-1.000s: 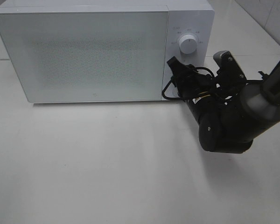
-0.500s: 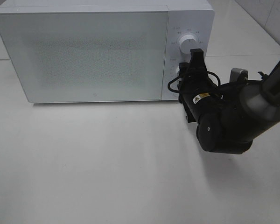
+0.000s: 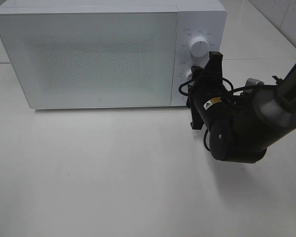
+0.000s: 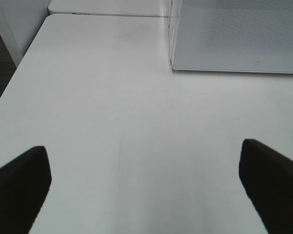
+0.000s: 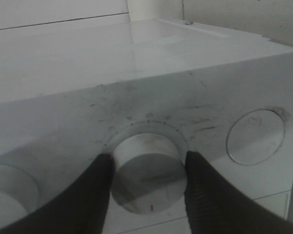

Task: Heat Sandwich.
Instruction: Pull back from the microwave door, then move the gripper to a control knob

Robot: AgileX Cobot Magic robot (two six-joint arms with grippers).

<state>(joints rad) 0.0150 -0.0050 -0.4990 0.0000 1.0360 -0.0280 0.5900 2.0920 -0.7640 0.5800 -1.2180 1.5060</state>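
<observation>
**Mia:** Right pincer (image 5: 147,169) has twisted round since a second ago. It lay on its side then. Now it stands up tall at the lower knob (image 5: 149,181).

**Ben:** Where is the sandwich?

**Mia:** I can't see it anywhere. No bread is out on the desk (image 3: 113,173). I think it is inside the microwave (image 3: 202,17) at the back edge of the desk. But the door (image 3: 89,54) is cloudy and I can't see through it.

**Ben:** Is the door shut?

**Mia:** Yes, shut flat. So putting the food in and closing up looks done.

**Ben:** What is the right pincer doing?

**Mia:** Its two fingers (image 5: 95,195) pinch the lower knob, one on each side. Nothing touches the upper knob (image 3: 198,47).

**Ben:** And the other one?

**Mia:** Left pincer (image 4: 144,165) is spread wide and holds nothing. It hangs over bare desk near the left edge, by a front corner of the microwave.

**Ben:** So what is left?

**Mia:** I think setting the knob is the step right now. I can't tell how far it is turned. Then the heating has to run.
</observation>
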